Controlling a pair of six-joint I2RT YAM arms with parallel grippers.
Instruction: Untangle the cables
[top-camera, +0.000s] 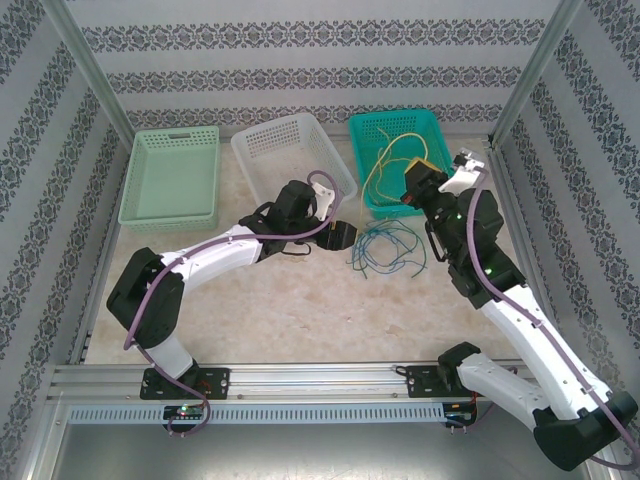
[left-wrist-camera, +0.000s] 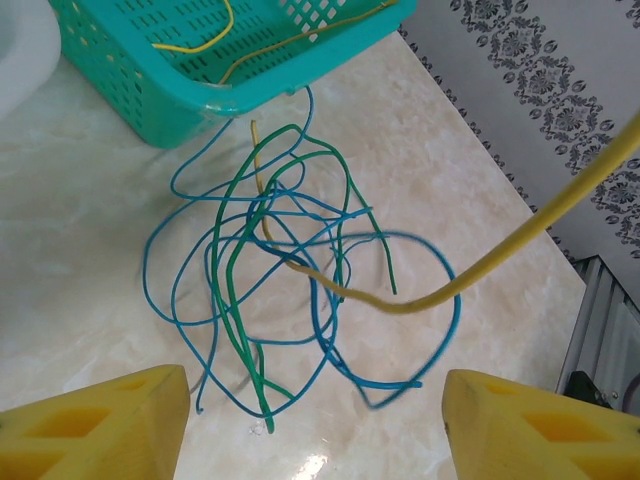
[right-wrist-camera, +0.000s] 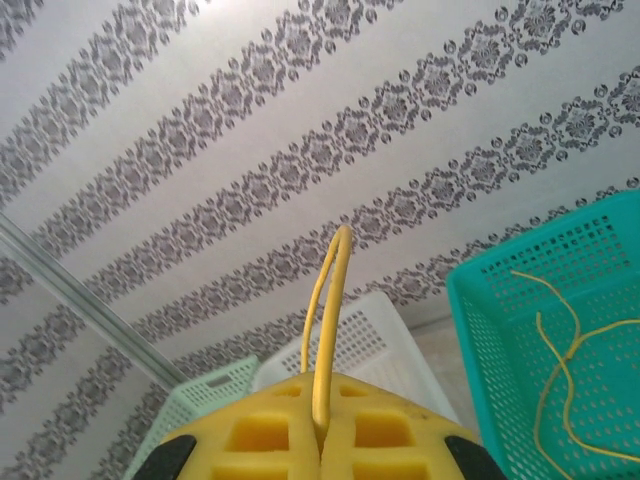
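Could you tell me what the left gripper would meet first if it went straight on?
Most likely the tangle of blue and green cables on the tabletop, straight ahead of the open left gripper. The yellow cable crosses that line too; its height is unclear.

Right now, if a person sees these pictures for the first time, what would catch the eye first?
The loose tangle of blue and green cables on the table, just in front of the teal basket, with the open left gripper hovering over it. Next, the yellow cable, pinched in the shut right gripper and rising out of the tangle.
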